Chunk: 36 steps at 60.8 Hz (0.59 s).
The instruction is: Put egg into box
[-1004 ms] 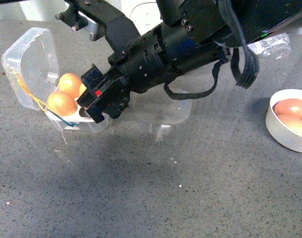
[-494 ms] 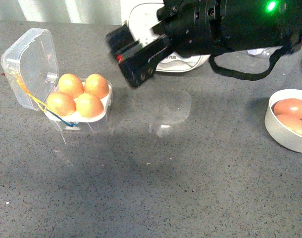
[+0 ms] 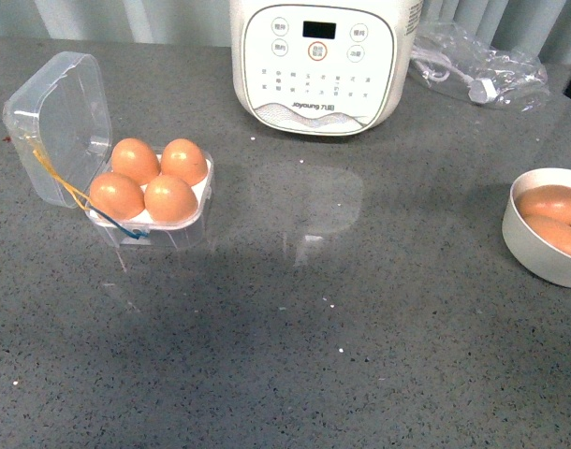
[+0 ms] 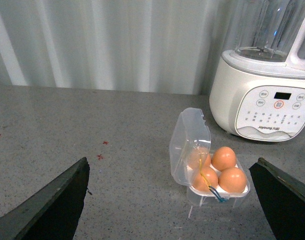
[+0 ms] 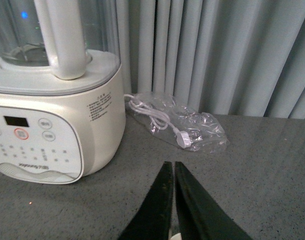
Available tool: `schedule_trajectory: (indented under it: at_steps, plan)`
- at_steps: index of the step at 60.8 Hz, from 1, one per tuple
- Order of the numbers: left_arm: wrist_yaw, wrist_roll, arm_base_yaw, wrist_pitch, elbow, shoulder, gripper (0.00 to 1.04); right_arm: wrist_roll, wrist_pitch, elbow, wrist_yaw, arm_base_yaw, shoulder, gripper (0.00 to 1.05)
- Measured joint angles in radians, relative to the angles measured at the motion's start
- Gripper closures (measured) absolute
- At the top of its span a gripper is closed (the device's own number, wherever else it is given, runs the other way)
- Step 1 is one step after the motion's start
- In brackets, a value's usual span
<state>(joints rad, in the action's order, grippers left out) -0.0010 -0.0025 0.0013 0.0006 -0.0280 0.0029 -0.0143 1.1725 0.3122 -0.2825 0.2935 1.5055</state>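
Grey speckled countertop carries a white Joyoung blender base with a button panel, which serves as the landmark. To the blender's left and a little nearer the camera stands the small clear plastic four-hole egg box, its hinged lid upright on the side away from the blender, with thin yellow and blue bands at the hinge.

All four hollows of its white tray hold smooth orange-brown eggs that look alike. The egg sits in the hollow on the blender's side, in the row farther from the blender, touching its neighbours.

Well to the blender's right and nearer the camera is a round white bowl with more brown eggs in it. Just right of the blender lies a crinkled clear plastic bag holding a white cable and plug.

Only a small dark part of the right gripper shows in the front view, at the right edge. In the left wrist view the left gripper has its dark fingers spread wide, holding nothing, with the box and blender beyond.

In the right wrist view the right gripper has its fingers pressed together with only a thin slit between, and no object is seen in its grip. The blender and bag lie ahead.
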Motion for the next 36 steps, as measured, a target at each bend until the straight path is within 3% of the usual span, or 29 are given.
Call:
schedule_trajectory:
  at_steps: [15, 36]
  plan:
    - [0.0, 0.0, 0.0, 0.0, 0.0, 0.0, 0.07, 0.002, -0.066, -0.143, 0.085, -0.095, -0.209, 1.02]
    - [0.0, 0.0, 0.0, 0.0, 0.0, 0.0, 0.07, 0.003, -0.283, -0.263, 0.185, -0.193, -0.549, 1.02]
